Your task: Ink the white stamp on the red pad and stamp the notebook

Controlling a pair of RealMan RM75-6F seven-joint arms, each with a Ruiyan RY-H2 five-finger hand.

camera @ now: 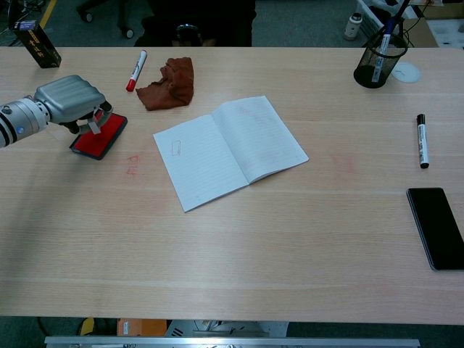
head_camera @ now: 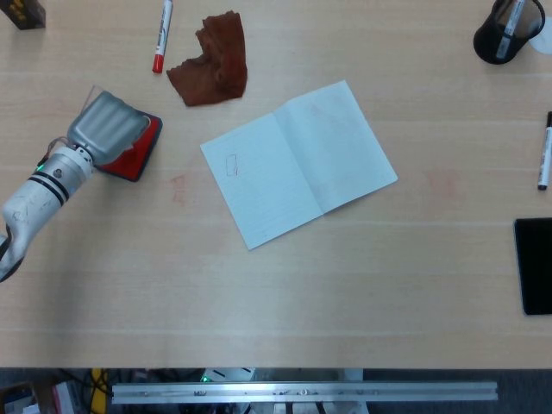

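The left hand hovers over the red pad, its fingers curled down around the white stamp, which presses on the pad just beneath them. The open notebook lies on the counter well to their right, apart from them.

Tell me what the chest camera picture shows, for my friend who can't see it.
The left robot hand holds a white stamp down on the red pad at the table's left. An open notebook lies in the middle, with a small red stamp outline on its left page.
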